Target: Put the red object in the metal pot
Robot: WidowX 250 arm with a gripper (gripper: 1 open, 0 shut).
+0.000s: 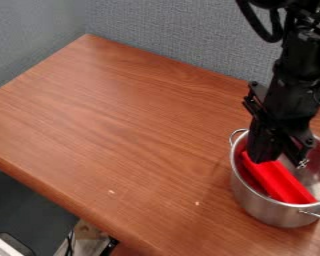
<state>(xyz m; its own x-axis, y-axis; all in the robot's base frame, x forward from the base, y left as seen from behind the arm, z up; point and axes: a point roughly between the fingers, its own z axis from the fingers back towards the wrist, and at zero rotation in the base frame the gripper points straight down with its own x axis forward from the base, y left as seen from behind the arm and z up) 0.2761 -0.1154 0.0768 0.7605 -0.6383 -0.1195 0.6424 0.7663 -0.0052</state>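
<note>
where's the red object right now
In the camera view the red object lies slanted inside the metal pot at the table's lower right corner, its upper end under the gripper.

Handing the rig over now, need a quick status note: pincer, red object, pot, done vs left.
Pincer: open, pointing straight down, its tip lowered into the metal pot.
Red object: inside the pot, lying at a slant, one end toward the far rim.
Metal pot: upright near the table front right corner.
Done: red object is in the pot.
Left: lift the pincer clear without knocking the pot.
</note>
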